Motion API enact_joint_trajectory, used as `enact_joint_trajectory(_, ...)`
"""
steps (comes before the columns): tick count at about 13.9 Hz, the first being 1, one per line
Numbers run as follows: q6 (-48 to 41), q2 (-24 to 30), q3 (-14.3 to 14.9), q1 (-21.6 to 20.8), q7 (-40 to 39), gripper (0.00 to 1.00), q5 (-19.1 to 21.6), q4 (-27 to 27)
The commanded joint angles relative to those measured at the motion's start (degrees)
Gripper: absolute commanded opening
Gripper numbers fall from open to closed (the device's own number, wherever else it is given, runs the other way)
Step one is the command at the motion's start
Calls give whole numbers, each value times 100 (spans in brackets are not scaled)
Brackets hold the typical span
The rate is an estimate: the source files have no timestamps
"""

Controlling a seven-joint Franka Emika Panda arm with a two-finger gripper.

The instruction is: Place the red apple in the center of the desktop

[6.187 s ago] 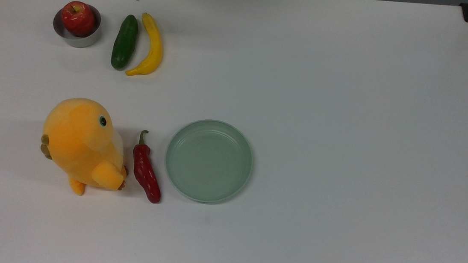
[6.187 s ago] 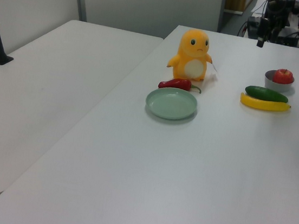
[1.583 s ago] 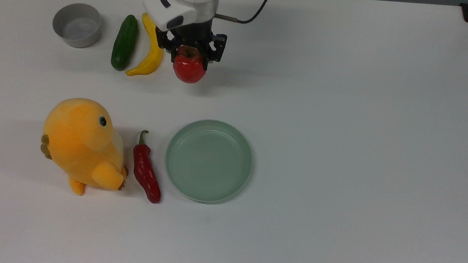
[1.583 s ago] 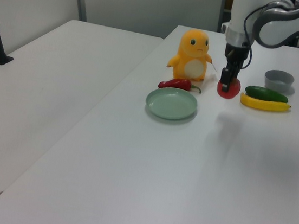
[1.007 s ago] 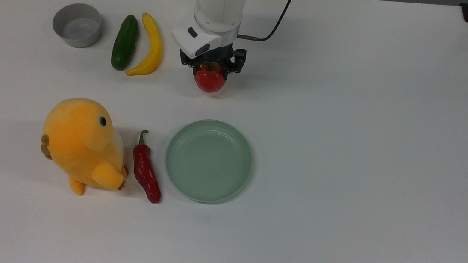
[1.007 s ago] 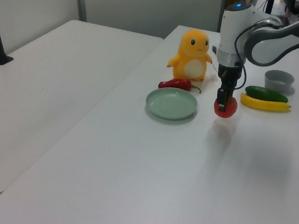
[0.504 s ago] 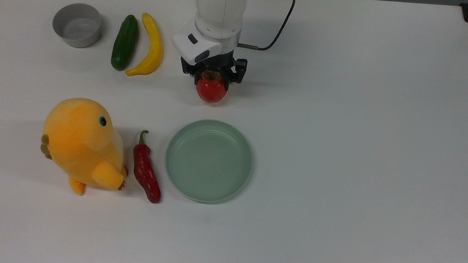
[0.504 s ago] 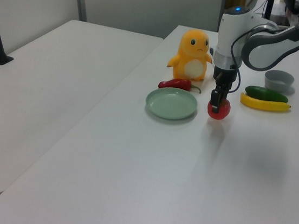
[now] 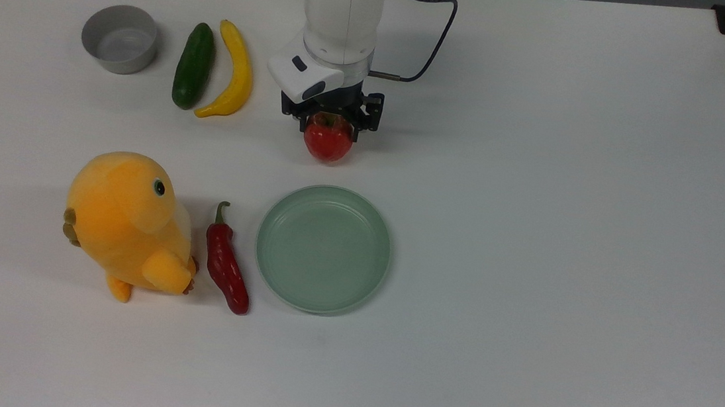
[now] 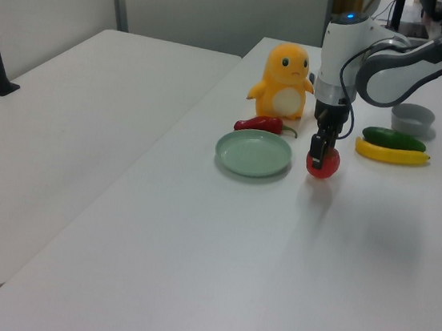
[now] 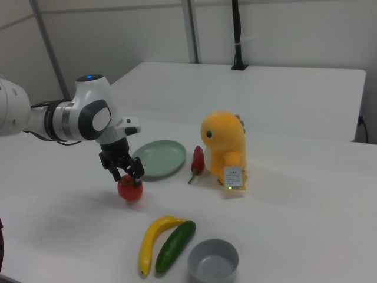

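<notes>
Item: red apple (image 9: pixel 327 140) — being released by the gripper (image 9: pixel 330 121), jaws opening around its upper part from above. In the left view and the right view the apple sits at or just off the bench (image 9: pixel 567 216) surface; contact can't be told. Loc.: in the top view, just above the pale-green plate (image 9: pixel 323 247), apart from it, and right of the banana (image 9: pixel 233 71).

Other stock, top view:
- Grey bowl (image 9: pixel 119 38), far upper left, w/ nothing in it.
- Cucumber (image 9: pixel 193 65), just left of banana, lying side by side.
- Red chili (image 9: pixel 227 265), between plate and yellow plush toy (image 9: pixel 124 224), close to both.
- White arm (image 9: pixel 343 9) reaches in from the top edge, cable trailing to the top view's right.
</notes>
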State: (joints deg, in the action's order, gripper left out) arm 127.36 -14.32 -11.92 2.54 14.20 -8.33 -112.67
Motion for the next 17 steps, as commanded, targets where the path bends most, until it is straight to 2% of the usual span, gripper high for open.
enact_joint_trajectory(1, 69, -18, 32, -69, 153, 100, -45, 26)
enact_joint_trajectory(7, 17, 131, 32, -34, 162, 100, 16, 52)
enact_joint_trajectory(11, -10, 701, 32, -43, 329, 100, 77, 52)
enact_joint_trajectory(13, -62, 983, 32, -69, 329, 100, 287, 61)
enact_joint_trajectory(14, -167, 1184, 41, -87, 329, 100, 428, 70)
enact_joint_trajectory(16, -518, 1440, 58, -113, 320, 100, 464, 70)
enact_joint_trajectory(17, -911, 1589, 189, -322, 276, 100, 473, 122)
